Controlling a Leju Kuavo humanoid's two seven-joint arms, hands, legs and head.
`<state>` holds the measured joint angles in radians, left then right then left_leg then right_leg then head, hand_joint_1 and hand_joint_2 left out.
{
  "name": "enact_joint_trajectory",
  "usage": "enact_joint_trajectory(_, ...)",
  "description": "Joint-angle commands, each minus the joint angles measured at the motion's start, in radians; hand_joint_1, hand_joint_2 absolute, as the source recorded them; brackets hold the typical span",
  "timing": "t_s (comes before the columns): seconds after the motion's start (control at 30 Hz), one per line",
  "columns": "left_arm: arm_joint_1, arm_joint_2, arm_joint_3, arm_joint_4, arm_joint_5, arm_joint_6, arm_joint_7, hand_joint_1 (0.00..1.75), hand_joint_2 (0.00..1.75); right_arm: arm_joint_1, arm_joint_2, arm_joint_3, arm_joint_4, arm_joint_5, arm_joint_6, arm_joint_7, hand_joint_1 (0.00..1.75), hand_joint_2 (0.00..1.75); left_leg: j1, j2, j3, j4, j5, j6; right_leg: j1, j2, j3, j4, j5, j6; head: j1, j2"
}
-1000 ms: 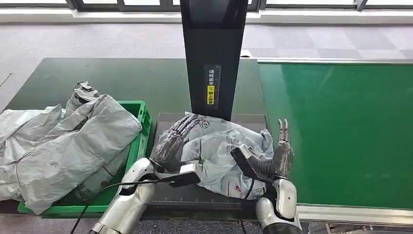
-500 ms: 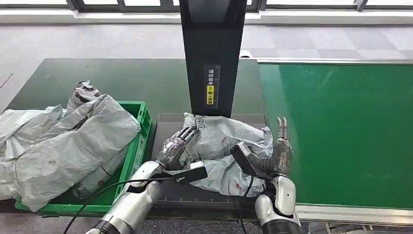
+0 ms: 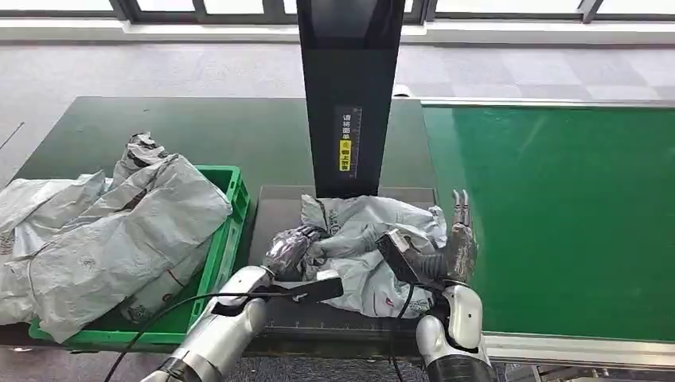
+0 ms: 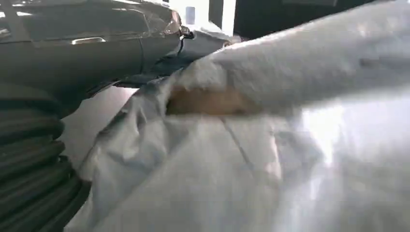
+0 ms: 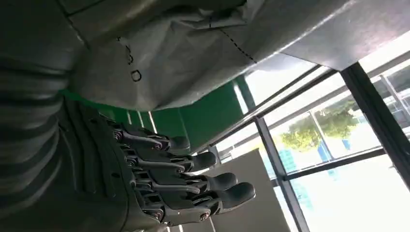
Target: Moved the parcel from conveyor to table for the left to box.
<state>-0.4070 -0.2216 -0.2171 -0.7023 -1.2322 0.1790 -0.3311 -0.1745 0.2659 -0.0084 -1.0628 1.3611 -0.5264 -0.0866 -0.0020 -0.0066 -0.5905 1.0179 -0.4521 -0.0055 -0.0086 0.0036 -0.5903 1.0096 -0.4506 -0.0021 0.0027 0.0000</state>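
A crumpled grey plastic mailer parcel (image 3: 370, 243) lies on the dark flat plate (image 3: 275, 211) at the near edge of the dark green bench (image 3: 199, 131), just in front of the black upright post (image 3: 348, 95) and beside the bright green conveyor belt (image 3: 557, 207); the left hand (image 3: 288, 249) sits at the parcel's left edge with its fingers (image 3: 296, 238) curled onto the grey film, gripping it; the right hand (image 3: 460, 239) stands upright at the parcel's right edge, its fingers (image 5: 193, 164) straight and slightly apart, holding nothing; to the left, a green plastic crate (image 3: 227, 239) is heaped with more grey mailer bags (image 3: 111, 231).
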Motion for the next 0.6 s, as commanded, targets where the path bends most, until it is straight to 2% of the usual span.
enact_joint_trajectory(0.03, 0.017, 0.012, 0.027, 0.05, -0.004, -0.018, -0.022, 1.75, 1.75, -0.034, -0.012, 0.006, 0.05, -0.004, -0.001, 0.001, 0.0, 1.75, 0.0, 0.002, 0.001, -0.001, 0.0, -0.001, 0.0, 0.002, 0.0, -0.001, 0.001, 0.0, 0.0, 0.0)
enact_joint_trajectory(0.33, 0.008, 0.005, 0.031, 0.046, 0.013, -0.002, -0.073, 1.75, 1.75, -0.022, -0.015, 0.0, 0.032, -0.008, -0.011, -0.002, 0.0, 1.75, 0.0, 0.003, 0.001, -0.002, 0.0, -0.001, 0.0, 0.002, 0.0, -0.002, 0.0, 0.0, 0.0, 0.0)
enact_joint_trajectory(0.53, 0.022, -0.005, 0.044, -0.03, 0.051, 0.036, -0.137, 1.75, 1.75, 0.004, -0.013, -0.015, -0.017, -0.014, -0.011, -0.016, 0.0, 1.75, 0.0, 0.001, -0.001, -0.001, -0.001, -0.001, 0.0, 0.001, -0.002, -0.001, -0.001, 0.0, 0.0, 0.0)
enact_joint_trajectory(0.6, 0.04, -0.027, 0.079, -0.126, 0.07, 0.201, -0.156, 1.75, 1.75, 0.03, -0.009, -0.023, -0.062, -0.017, -0.032, -0.022, 0.0, 1.75, 0.0, 0.001, -0.001, -0.001, -0.001, -0.001, 0.0, 0.0, -0.002, -0.001, -0.001, 0.0, 0.0, 0.0)
